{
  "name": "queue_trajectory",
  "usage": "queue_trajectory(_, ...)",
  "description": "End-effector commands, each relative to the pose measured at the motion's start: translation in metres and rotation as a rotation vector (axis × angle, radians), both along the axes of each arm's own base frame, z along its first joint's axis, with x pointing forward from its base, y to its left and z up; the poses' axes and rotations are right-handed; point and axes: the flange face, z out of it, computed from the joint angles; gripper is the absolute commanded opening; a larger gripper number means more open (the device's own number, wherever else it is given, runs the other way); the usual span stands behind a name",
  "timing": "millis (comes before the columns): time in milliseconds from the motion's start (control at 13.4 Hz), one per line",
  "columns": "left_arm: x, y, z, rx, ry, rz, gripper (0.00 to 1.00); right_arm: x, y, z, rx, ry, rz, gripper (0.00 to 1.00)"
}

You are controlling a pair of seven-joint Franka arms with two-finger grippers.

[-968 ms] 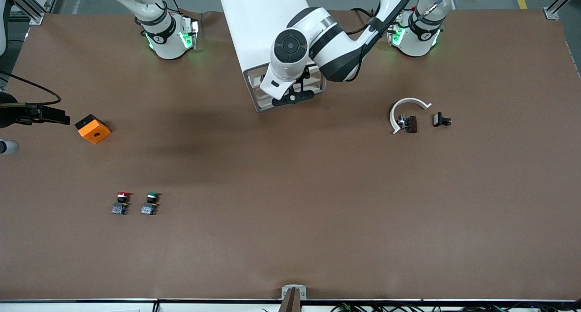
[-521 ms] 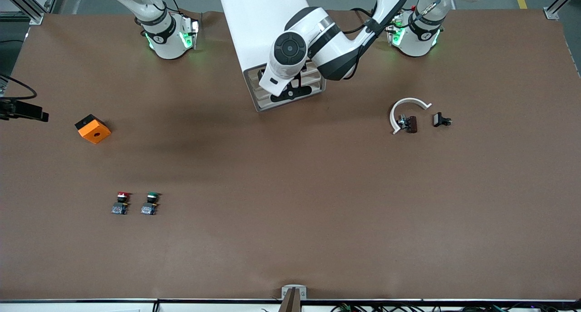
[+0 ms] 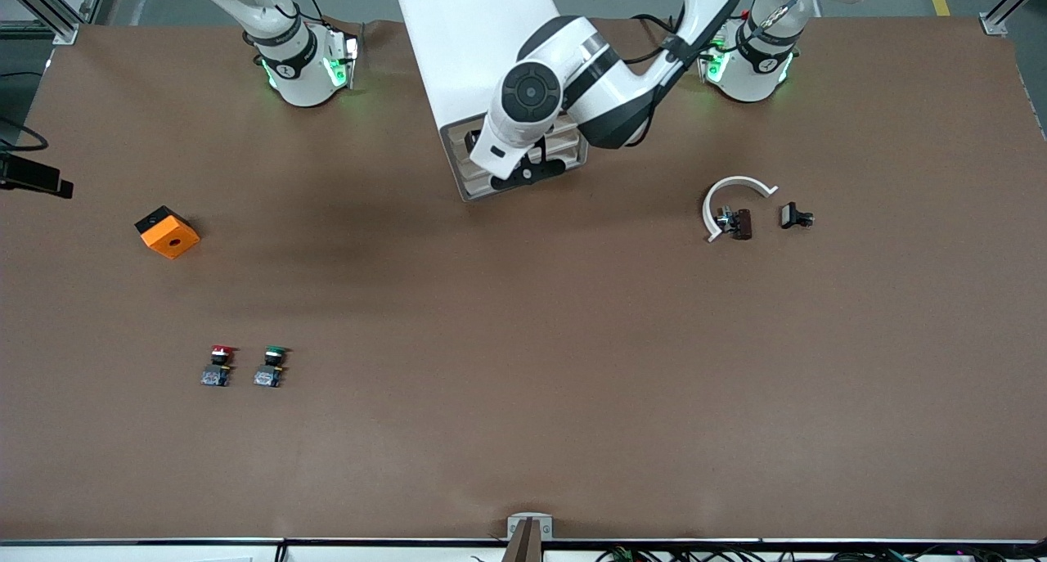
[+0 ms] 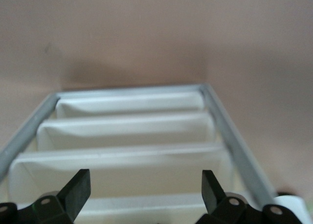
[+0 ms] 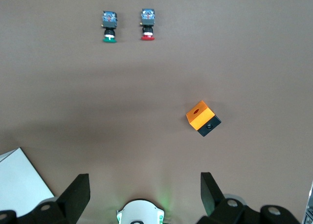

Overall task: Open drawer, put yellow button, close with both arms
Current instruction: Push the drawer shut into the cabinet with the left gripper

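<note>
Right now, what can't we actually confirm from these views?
- yellow button: in no view; only the red-capped button and green-capped button show.
- drawer fronts: front view, left arm's wrist covers them, so whether the uppermost is shut is unclear; left wrist view blurred.
- left pincer: open over the drawer fronts; contact cannot be told.
- right pincer: open, high over the table; cut off by the front view's edge.

**Arm and Gripper Status**

The left arm [image 3: 630, 96] reaches from its base toward mid-bench, elbow bent, wrist angled downward. The left gripper [image 4: 145, 194] points down, fingers [image 4: 78, 190] spread wide, holding nothing. The right arm [image 3: 270, 14] waits, raised high. The right gripper [image 5: 145, 194] faces down over the bench, fingers [image 5: 78, 192] wide apart, empty.
</note>
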Motion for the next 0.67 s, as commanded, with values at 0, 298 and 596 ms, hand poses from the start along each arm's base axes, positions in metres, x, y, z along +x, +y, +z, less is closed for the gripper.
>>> queue_trajectory(0,0.06,0.044,0.036,-0.037,-0.055,0.087,1.0,-0.027,0.007,0.024,0.046,-0.037,0.0,1.0)
queue_trajectory(298,0.12,0.12,0.058,-0.054,-0.128,0.067,1.0,-0.038,-0.005,0.029,0.092,-0.051,-0.027,1.0)
queue_trajectory(596,0.153,0.195,0.074,-0.008,-0.194,-0.012,1.0,-0.047,0.008,0.024,0.049,-0.076,0.01,1.0)
